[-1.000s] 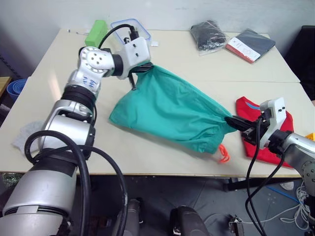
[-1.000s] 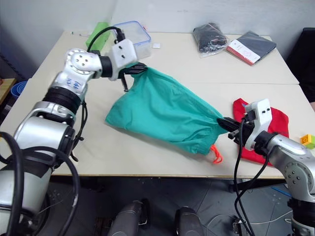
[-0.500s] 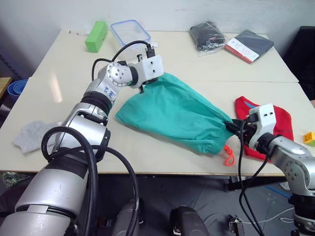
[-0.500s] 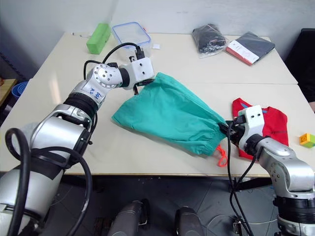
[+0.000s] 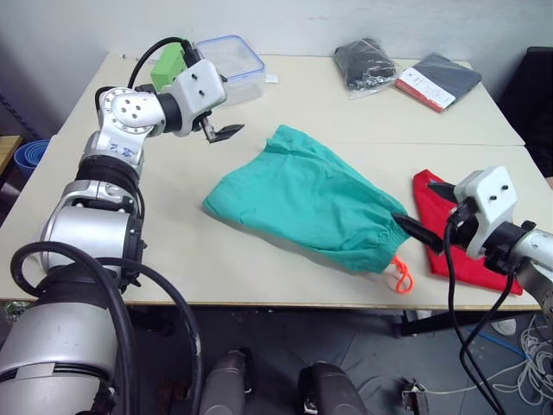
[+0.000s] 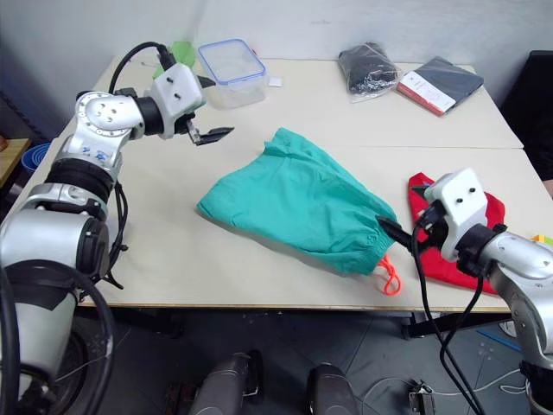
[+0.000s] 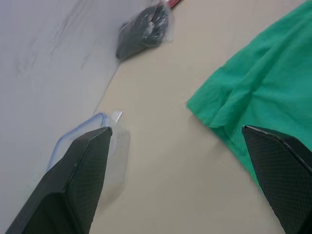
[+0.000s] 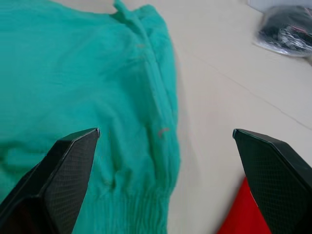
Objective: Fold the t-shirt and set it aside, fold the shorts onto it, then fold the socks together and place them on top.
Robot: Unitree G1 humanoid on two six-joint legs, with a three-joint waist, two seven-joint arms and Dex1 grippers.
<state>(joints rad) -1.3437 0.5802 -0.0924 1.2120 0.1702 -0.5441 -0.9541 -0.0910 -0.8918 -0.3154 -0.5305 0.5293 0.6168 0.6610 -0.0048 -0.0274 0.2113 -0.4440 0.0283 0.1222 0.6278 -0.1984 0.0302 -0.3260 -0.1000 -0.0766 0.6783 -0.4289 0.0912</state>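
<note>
Both grippers wide open and empty, shorts (image 5: pixel 304 206) lying loose between them.
Right gripper (image 5: pixel 429 213) sits beside waistband and t-shirt (image 5: pixel 462 232); closing here may snag both. Left gripper (image 6: pixel 208 131) hovers apart.

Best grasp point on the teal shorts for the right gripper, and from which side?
Probably the gathered waistband end of the shorts, where the orange drawstring hangs by the table's front edge. That bunched edge lies closest to the right gripper, which is open beside it, so come in low from the robot's right. The left gripper, also open, suits the far hem corner.
</note>
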